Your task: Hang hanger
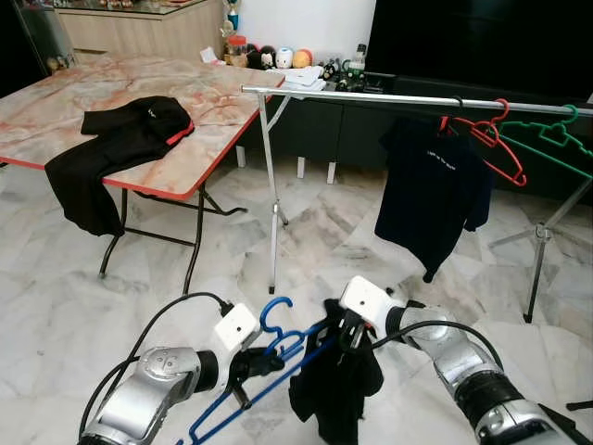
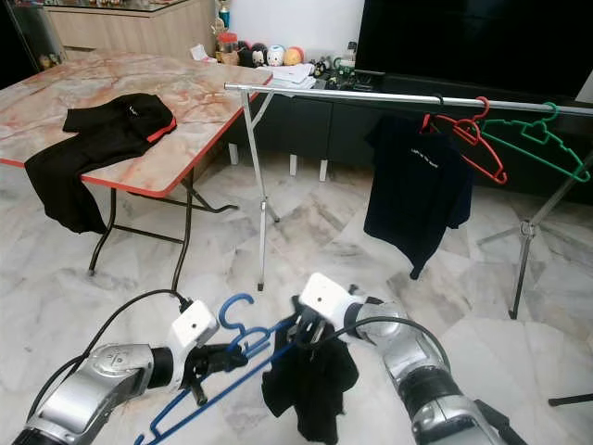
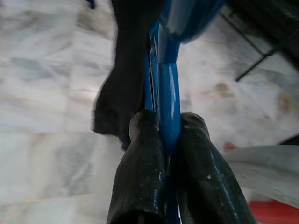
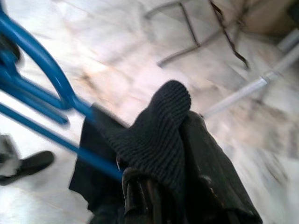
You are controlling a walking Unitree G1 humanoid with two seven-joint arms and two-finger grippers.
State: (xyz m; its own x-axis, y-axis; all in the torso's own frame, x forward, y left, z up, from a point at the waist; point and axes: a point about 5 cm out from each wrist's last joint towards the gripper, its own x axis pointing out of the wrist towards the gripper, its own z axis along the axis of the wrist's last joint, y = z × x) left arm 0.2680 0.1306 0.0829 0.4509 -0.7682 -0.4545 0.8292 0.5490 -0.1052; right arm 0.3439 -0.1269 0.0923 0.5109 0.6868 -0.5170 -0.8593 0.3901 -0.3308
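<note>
— Where's the hanger (image 1: 269,357)?

— Low over the floor (image 1: 56,306), pinched near its hook by the left gripper (image 1: 248,363); black shirt (image 1: 335,389) half on, bunched, clamped in the right gripper (image 1: 345,336).

— Risk?

— Could slide off the blue arm on the way up. Could also snag short of the rail (image 1: 408,99).

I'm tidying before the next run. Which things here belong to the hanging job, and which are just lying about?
Job: blue hanger, black garment, left gripper, right gripper, rail.
Lying about: table, black clothes, toys.
</note>
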